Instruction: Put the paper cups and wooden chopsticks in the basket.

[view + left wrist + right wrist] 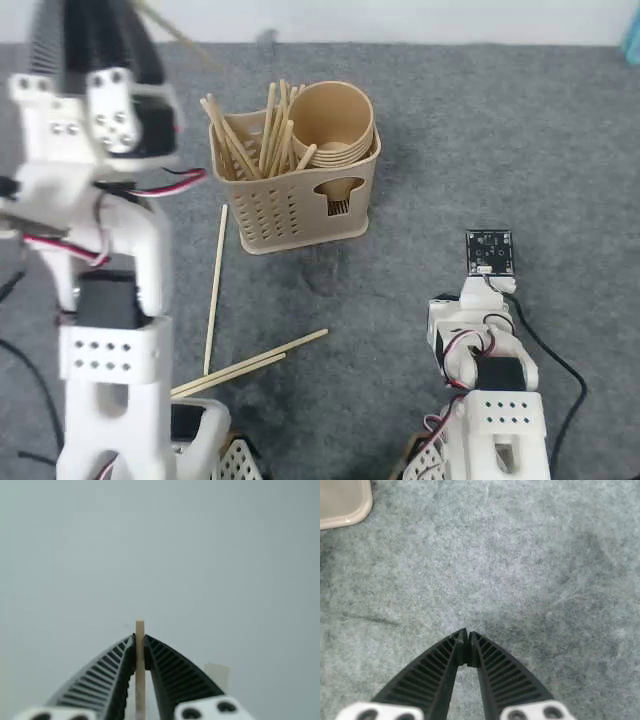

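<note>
Seen from above, the left arm (110, 300) stands at 9 o'clock of the basket (295, 215), raised high over the grey felt mat (500, 150); the left gripper (140, 639) is pinched tight on 1 wooden chopstick (140, 675), which stands straight up between the ribbed fingers (107, 672) with its blunt tip just past them, a pale wall (160, 545) behind it; in the high view that held stick slants away toward 4 o'clock from the black fingers; a single loose chopstick (215, 290) lies on the mat at 7 o'clock of the basket, running nearly straight from 12 to 6, its far end just beside the basket's wall; a pair of loose chopsticks (250, 362) lies side by side at 6 o'clock of the basket, angled toward 2 o'clock, the near ends close to the left arm's base; the tan perforated basket sits upright mid-mat, a bundle of chopsticks (250, 140) leaning in its 9 o'clock half and a stack of nested paper cups (335, 125) standing in its 3 o'clock half; the right arm (490, 370) is folded low at 4 o'clock of the basket, well apart from it; the right gripper (467, 632) has its fingers pressed together on nothing, pointing down at bare mat, with 1 corner of the basket at the edge of its wrist view.
</note>
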`<state>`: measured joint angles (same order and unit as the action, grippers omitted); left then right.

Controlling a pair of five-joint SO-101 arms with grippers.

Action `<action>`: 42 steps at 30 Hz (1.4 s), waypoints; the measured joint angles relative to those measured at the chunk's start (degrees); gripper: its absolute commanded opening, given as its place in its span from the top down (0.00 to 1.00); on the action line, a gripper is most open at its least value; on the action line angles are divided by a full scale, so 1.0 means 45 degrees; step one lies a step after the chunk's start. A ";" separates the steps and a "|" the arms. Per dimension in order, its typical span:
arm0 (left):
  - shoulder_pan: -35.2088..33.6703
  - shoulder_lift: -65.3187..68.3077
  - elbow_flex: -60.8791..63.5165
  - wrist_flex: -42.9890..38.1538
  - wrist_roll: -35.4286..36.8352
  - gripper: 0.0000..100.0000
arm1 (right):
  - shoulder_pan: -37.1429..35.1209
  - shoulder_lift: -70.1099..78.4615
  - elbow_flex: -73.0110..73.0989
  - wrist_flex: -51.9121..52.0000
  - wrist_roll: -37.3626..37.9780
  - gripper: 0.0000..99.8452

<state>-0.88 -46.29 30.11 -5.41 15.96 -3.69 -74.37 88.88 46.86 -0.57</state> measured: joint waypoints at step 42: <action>-0.0391 -0.6681 0.4063 0.9651 -0.1309 0.91 | 0.0000 0.0000 0.0000 0.0000 0.0000 0.99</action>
<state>-2.64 -76.35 48.40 38.02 10.07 -3.69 -74.37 88.88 46.86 -0.57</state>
